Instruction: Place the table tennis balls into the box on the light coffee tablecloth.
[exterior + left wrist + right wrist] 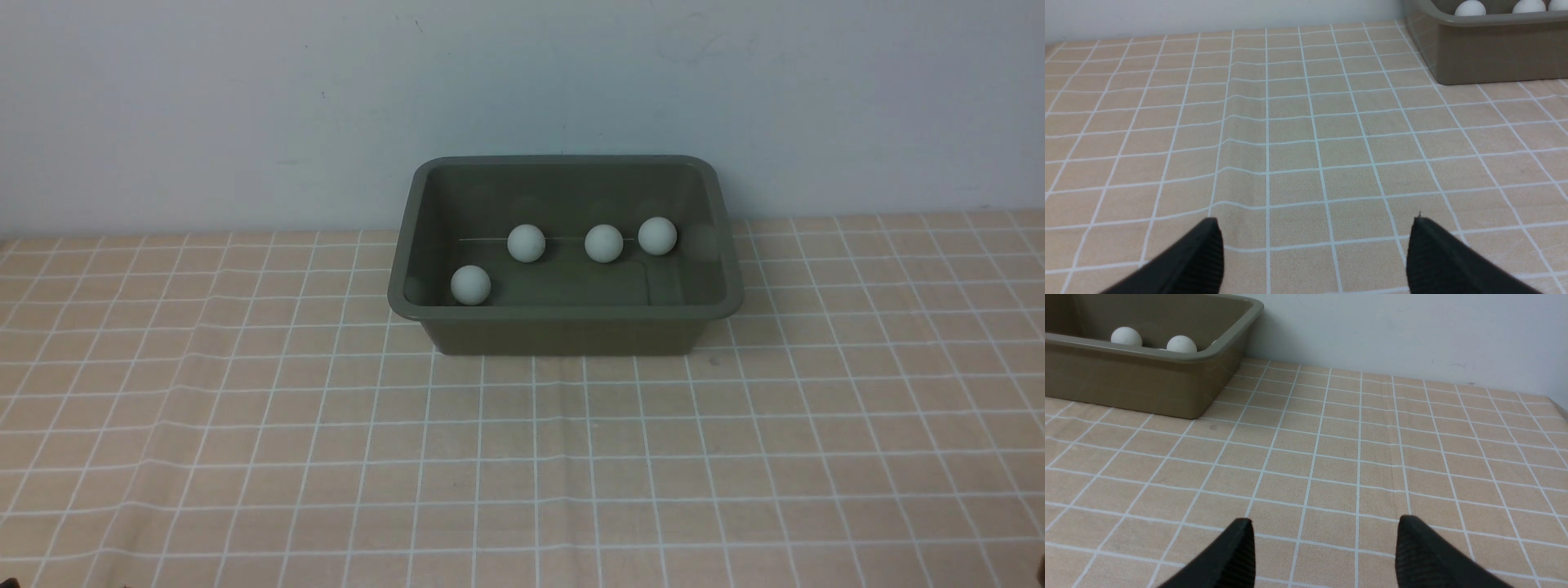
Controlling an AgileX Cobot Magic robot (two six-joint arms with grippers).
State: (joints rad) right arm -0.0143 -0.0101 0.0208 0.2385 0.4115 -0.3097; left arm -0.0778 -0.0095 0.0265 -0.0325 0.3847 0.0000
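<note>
The left gripper [1314, 253] stands spread wide with nothing between its fingers, low over bare cloth; the right gripper [1325, 551] is likewise released and empty. Neither arm shows in the front view. The box [563, 325] sits upper centre of that frame on the tablecloth [245, 425], and all four balls lie inside it: one [471, 285] lower left, three [604, 243] in a row behind. The task looks finished; no further pick seems needed.
</note>
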